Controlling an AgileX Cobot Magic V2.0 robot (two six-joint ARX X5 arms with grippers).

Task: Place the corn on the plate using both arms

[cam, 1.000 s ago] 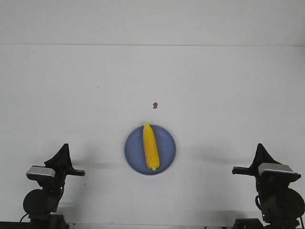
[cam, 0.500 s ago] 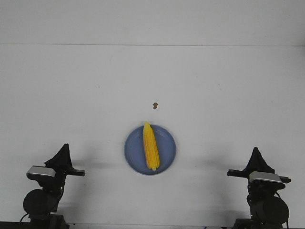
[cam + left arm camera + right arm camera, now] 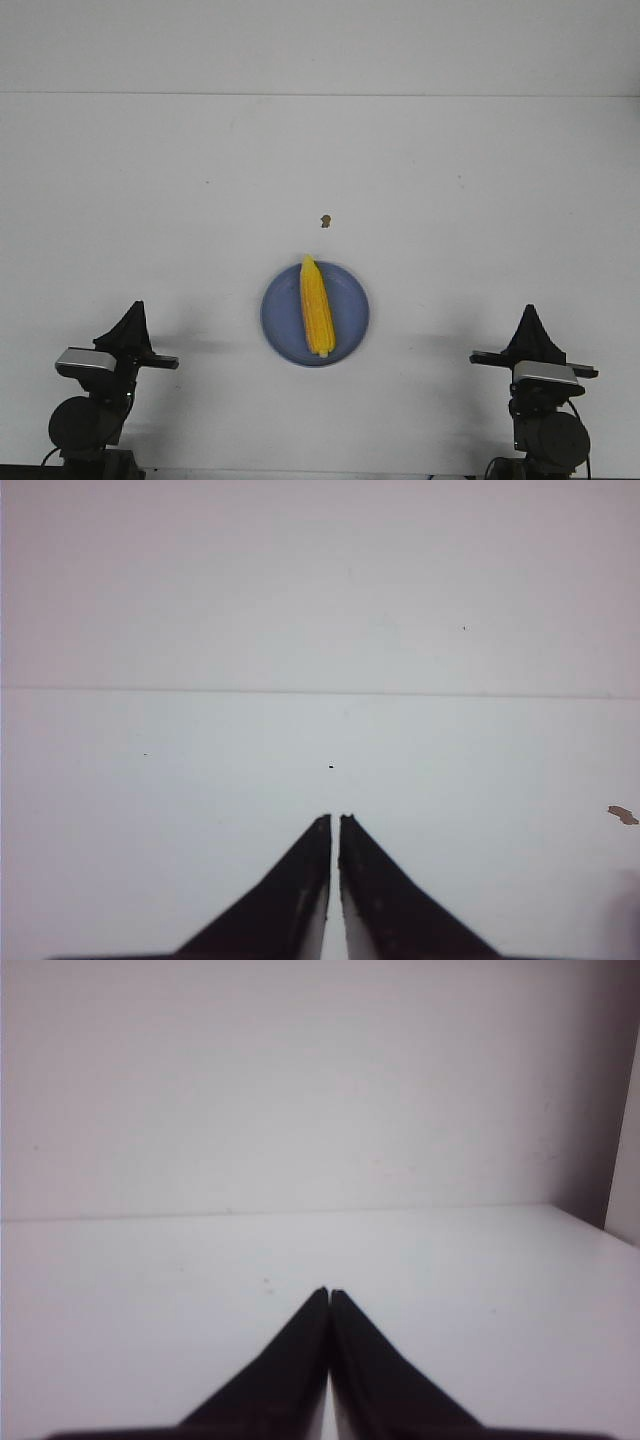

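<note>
The yellow corn [image 3: 316, 319] lies lengthwise on the periwinkle-blue plate [image 3: 281, 316] in the middle of the white table, its pointed end away from me. My left gripper [image 3: 136, 308] is shut and empty at the front left, far from the plate. My right gripper [image 3: 527, 312] is shut and empty at the front right. In the left wrist view the fingertips [image 3: 335, 820] are nearly together over bare table. In the right wrist view the fingertips [image 3: 329, 1293] touch. Neither wrist view shows the corn; the left one shows a bit of the plate at its right edge.
A tiny brown speck [image 3: 325, 221] lies on the table beyond the plate; it also shows in the left wrist view [image 3: 622, 815]. The table's far edge meets a white wall [image 3: 320, 45].
My right arm has moved left and come down, turning to face forward. The left arm, corn and plate have not moved.
</note>
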